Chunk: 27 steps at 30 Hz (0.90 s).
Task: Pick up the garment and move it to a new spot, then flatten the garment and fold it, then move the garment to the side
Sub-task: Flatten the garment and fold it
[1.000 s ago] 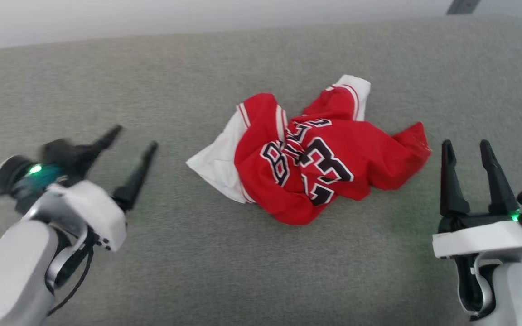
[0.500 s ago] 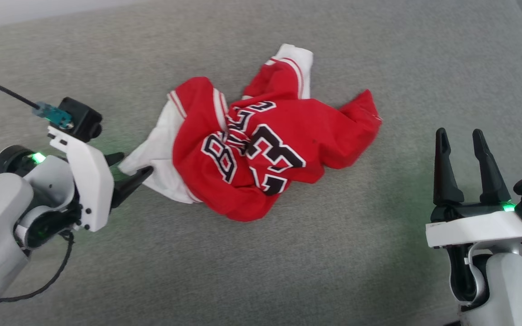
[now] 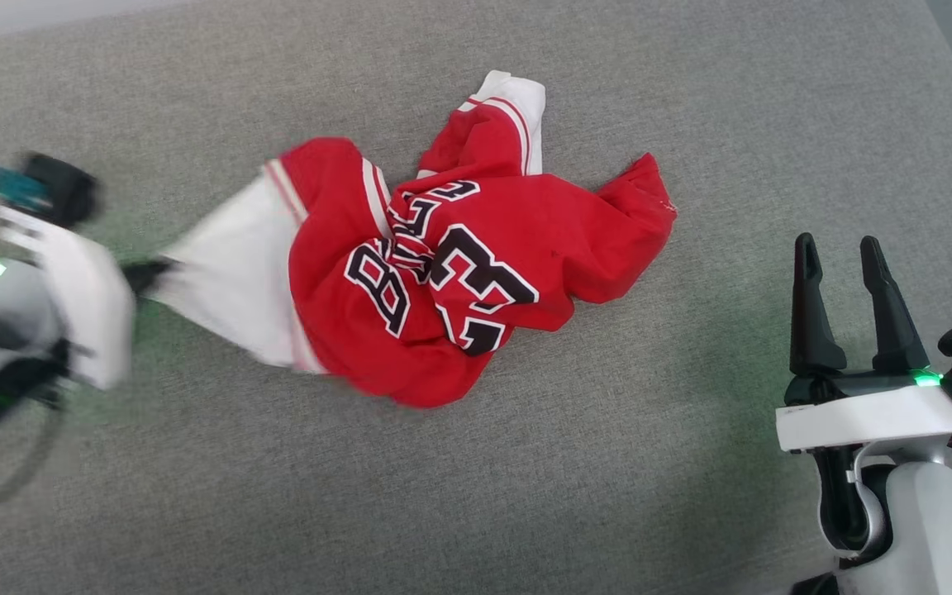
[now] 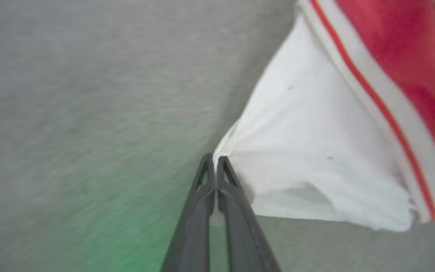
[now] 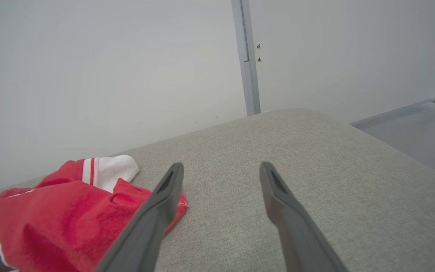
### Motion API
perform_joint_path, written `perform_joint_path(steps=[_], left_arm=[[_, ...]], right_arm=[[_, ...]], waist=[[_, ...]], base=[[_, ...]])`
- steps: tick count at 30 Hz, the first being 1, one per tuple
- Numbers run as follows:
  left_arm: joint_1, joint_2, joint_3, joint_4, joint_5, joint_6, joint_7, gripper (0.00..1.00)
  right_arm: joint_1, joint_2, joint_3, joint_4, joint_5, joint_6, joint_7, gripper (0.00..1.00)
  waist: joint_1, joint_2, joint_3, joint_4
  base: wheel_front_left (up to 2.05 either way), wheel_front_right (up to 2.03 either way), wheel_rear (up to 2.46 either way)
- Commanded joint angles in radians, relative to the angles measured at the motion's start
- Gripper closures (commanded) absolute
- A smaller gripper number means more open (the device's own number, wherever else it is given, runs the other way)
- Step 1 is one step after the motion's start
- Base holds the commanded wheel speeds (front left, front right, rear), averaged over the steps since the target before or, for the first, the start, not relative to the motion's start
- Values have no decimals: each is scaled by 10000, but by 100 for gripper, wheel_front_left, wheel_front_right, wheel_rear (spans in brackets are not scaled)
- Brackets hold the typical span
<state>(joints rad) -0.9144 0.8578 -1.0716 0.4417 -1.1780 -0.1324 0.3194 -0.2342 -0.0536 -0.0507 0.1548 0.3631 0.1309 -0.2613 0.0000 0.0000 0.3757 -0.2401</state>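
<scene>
Where the left gripper (image 4: 214, 160) meets the garment (image 3: 443, 281), its two fingers are pressed together on the outer corner of a white sleeve (image 3: 228, 273). The cloth gathers into a point at their tips. In the head view this gripper is blurred, near the left edge of the grey cushion (image 3: 608, 496), and the sleeve stretches from it towards the red body of the shirt. Whether the pinched corner is lifted off the cushion or rests on it cannot be told.

The garment lies crumpled about the middle of the cushion, somewhat nearer the far edge than the near one. Its chest faces up, with the black, white-outlined 23 (image 3: 476, 289) and part of the lettering creased among the folds. A red-and-white striped band runs where the white sleeve joins the red. The other sleeve (image 3: 517, 91) is bunched at the far side of the heap, and a red corner of cloth points towards the right edge.

The right gripper (image 3: 838, 244) is near the right edge, towards the near right corner, apart from the garment. Its fingers are spread with nothing between them. In the right wrist view they point over bare cushion towards a pale wall (image 5: 89, 75).
</scene>
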Motion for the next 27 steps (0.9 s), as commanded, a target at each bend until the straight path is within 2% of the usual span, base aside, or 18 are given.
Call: perform_joint_path(steps=[1,7,10,12,15,20,21,24,27], left_arm=[[-326,421,59,608,235,39,-343,100],[-879,789,131,2181,846,118,-904,100],[-1085,1108,118,3085,1162,323,-1205,100],[-1230,1197,25,3639,1624,696,-1439,100],[-1290,1028,116,4479,1684,1033,-1829,100],[-1143,490,124,4891,1457,647,-2212,100],[-1151,376,161,4962,1424,604,-2311,91],[-1145,89,203,5108,1485,533,-2796,2],[-936,-248,330,5133,1406,601,-3582,0]], right_arm=[[-6,24,19,-9,25,-3,-52,0],[11,10,31,-36,6,-3,-52,0],[-6,14,49,-38,16,-3,-52,0],[-25,11,51,-25,34,-3,-52,0],[-1,14,33,-25,31,-3,-51,0],[54,13,-17,-30,-72,-3,-52,0],[64,14,-23,-39,-125,-3,-52,0],[72,14,-15,3,-300,-3,-52,0],[13,-50,50,105,-603,-3,-51,0]], waist=[[0,0,-27,57],[0,0,-19,92],[0,0,11,60],[0,0,21,24],[0,0,18,-25],[0,0,-44,39],[0,0,-66,81],[0,0,-191,256],[0,0,-367,507]], base=[[0,0,0],[0,0,0],[0,0,0],[0,0,0],[0,0,0],[0,0,0],[0,0,0],[0,0,0],[0,0,0]])
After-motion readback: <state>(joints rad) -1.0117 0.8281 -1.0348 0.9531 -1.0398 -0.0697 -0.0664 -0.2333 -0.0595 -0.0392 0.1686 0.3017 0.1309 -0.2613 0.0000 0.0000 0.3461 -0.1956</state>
